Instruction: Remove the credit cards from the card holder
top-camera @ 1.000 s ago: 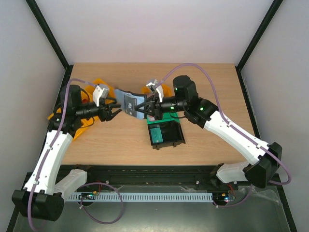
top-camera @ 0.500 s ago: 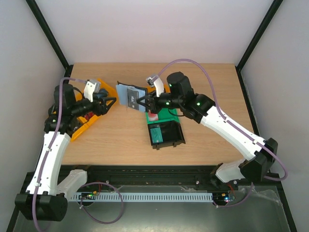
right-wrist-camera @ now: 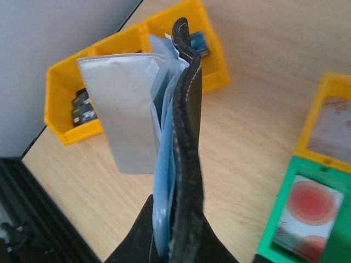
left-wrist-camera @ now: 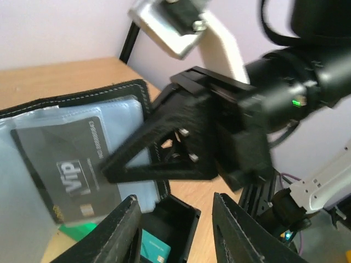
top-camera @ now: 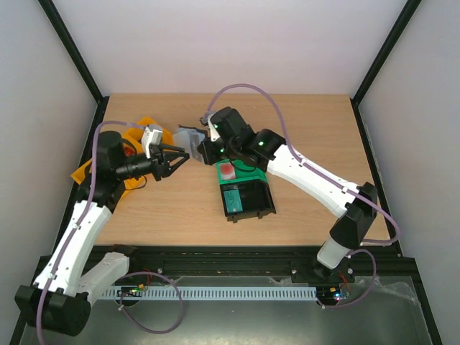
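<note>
Bins first: the black bin [top-camera: 260, 198] near the middle of the wooden tabletop [top-camera: 323, 136] has a teal card [top-camera: 231, 197] lying flat in it. The green bin [top-camera: 249, 175] touching its far side holds a pale card with a red spot [top-camera: 228, 170]. The yellow bin [right-wrist-camera: 55, 93] off to the left has some small dark bits [right-wrist-camera: 82, 108] in it that I can't make out. The card holder [right-wrist-camera: 186, 126] is up off the tabletop, and the right pincer [right-wrist-camera: 176, 241] is clamped tight on its right edge. It looks like black stitched leather, with floppy clear bluish plastic sleeves fanning out. From the left wrist you can see a dark grey credit card [left-wrist-camera: 68, 164] marked ViP tucked in one sleeve. A flat matte grey rectangle [right-wrist-camera: 123, 109] sticks out sideways too, no idea if it's a card or a sleeve page. The left pincer [left-wrist-camera: 175, 230] sits close to the holder, fingers spread wide, nothing between them. The right wrist view is edge-on, so the holder's inside is mostly hidden there, and in the overhead shot the right arm covers a good chunk of it.
</note>
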Robot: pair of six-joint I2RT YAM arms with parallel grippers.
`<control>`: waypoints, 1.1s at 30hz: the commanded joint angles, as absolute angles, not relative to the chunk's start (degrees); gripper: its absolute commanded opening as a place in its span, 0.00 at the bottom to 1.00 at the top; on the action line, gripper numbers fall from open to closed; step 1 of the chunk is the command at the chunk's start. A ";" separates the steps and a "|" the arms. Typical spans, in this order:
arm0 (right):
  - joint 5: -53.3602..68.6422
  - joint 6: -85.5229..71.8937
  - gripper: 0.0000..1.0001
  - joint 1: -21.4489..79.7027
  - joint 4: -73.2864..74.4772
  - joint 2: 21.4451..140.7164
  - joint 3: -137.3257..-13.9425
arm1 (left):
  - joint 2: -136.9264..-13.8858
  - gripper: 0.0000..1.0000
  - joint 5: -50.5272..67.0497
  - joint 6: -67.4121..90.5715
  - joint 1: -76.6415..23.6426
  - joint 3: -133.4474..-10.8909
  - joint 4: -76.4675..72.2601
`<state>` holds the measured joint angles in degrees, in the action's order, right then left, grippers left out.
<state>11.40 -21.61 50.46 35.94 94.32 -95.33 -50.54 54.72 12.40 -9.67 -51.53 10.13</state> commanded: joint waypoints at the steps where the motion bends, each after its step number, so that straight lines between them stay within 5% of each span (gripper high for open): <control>1: 17.68 -23.37 0.02 51.52 34.83 95.43 -97.91 | -52.02 0.40 50.44 18.22 -10.50 -50.07 7.24; 12: 43.73 -25.37 0.02 51.10 15.07 87.59 -88.86 | -49.32 0.48 55.75 23.74 -5.09 -44.79 3.86; 21: 50.64 -21.62 0.02 51.13 13.60 85.83 -89.11 | -47.65 0.55 61.45 21.32 -2.89 -47.94 6.60; 33: 55.83 -19.07 0.02 49.81 11.00 83.49 -87.36 | -45.74 0.49 76.85 32.72 -2.76 -50.68 -6.79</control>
